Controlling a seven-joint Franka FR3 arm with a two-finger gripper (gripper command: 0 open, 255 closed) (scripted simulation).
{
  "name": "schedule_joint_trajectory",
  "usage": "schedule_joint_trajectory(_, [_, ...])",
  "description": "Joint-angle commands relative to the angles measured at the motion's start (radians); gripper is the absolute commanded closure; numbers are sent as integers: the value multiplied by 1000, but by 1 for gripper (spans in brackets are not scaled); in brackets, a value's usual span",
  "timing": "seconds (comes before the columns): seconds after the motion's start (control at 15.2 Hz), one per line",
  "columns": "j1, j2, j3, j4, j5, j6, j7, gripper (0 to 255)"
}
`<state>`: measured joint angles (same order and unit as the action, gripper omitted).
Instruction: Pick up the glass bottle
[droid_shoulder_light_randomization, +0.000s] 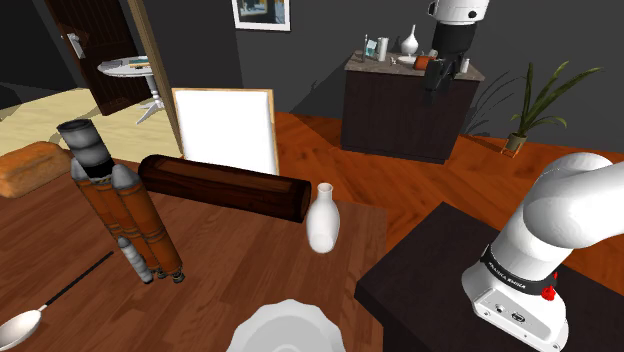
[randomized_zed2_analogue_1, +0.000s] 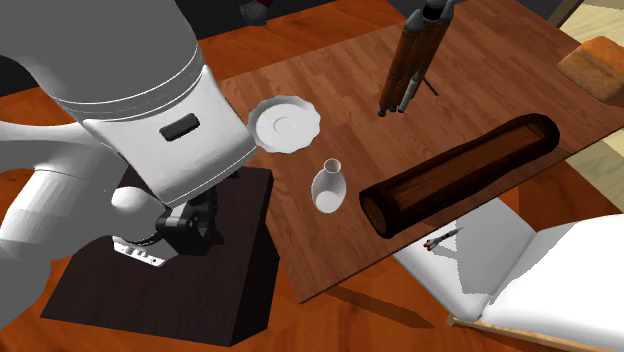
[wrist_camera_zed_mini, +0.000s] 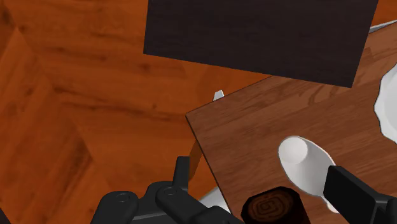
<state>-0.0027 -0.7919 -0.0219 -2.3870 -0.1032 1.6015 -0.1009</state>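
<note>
Bottle and gripper above the table. The bottle (droid_shoulder_light_randomization: 322, 218) (randomized_zed2_analogue_1: 328, 187) (wrist_camera_zed_mini: 304, 164) is drawn plain white and opaque. It has a rounded body, a narrow neck and a flared open mouth, and its surface is uniform. It stands upright on the wooden table (droid_shoulder_light_randomization: 230, 275) (randomized_zed2_analogue_1: 350, 90) (wrist_camera_zed_mini: 254, 121), near the table corner closest to the dark stand (droid_shoulder_light_randomization: 430, 270) (randomized_zed2_analogue_1: 200, 295) (wrist_camera_zed_mini: 254, 32).

The black gripper (droid_shoulder_light_randomization: 447, 70) (wrist_camera_zed_mini: 256, 168) hangs well above the bottle and clear of it, with its two fingers standing apart and nothing between them. Seen along the gripper, the bottle's mouth lies below, close to one finger (wrist_camera_zed_mini: 353, 191), which covers part of its body.

Further below the gripper, a dark log (droid_shoulder_light_randomization: 225, 187) (randomized_zed2_analogue_1: 460, 175) (wrist_camera_zed_mini: 273, 207) lies with one end just beside the bottle, a small gap between them. A white scalloped plate (droid_shoulder_light_randomization: 285, 330) (randomized_zed2_analogue_1: 285, 125) (wrist_camera_zed_mini: 388, 102) rests near the bottle's other side.

Writing: a black band on the arm's base (droid_shoulder_light_randomization: 520, 300) carries small white lettering, which is too fine to read.
</note>
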Motion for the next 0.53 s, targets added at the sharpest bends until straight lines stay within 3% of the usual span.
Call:
schedule_joint_trajectory(0.0, [0,0,0,0,0,0,0,0])
schedule_joint_trajectory(0.46, [41,56,82,-142,77,221,122,0])
